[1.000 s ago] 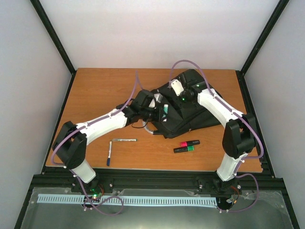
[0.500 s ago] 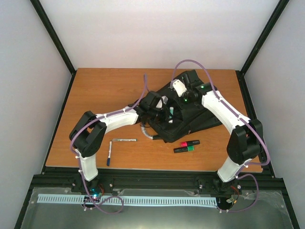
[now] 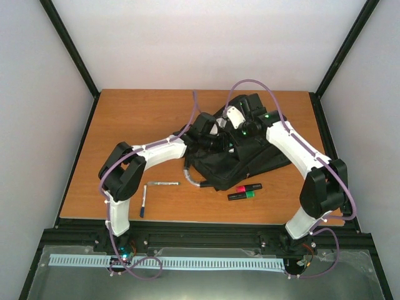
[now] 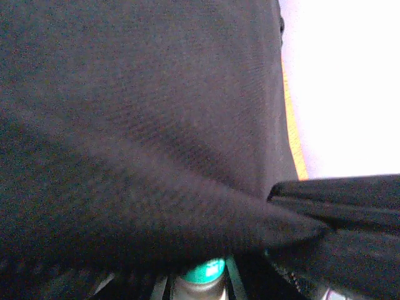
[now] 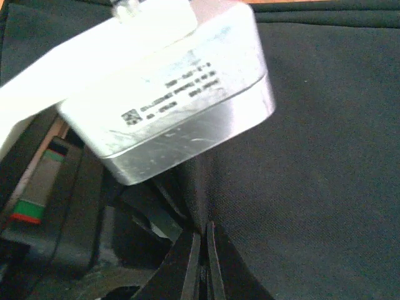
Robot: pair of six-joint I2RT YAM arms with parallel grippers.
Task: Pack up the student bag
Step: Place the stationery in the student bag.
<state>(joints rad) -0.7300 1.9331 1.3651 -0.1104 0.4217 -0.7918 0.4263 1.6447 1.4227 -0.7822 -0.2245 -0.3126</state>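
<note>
The black student bag (image 3: 253,156) lies right of the table's middle, its grey loop handle (image 3: 190,175) pointing to the near left. My right gripper (image 3: 237,132) is shut on a fold of the bag's fabric (image 5: 312,156), its fingertips (image 5: 195,250) pressed together, and it holds the flap up. My left gripper (image 3: 219,139) reaches in under that raised fabric (image 4: 156,94). It is shut on a green-capped marker (image 4: 203,275), of which the green end and part of the pale body show between the fingers.
A pink highlighter (image 3: 249,187) and a green highlighter (image 3: 240,195) lie in front of the bag. A pale pen (image 3: 162,183) and a blue-tipped pen (image 3: 143,203) lie near the left front. The left arm's silver wrist camera (image 5: 169,81) sits close above my right fingers.
My left arm has swung right and forward with the green-capped marker, from the bag's left edge to under the lifted flap. The right gripper has kept its hold and barely moved.
</note>
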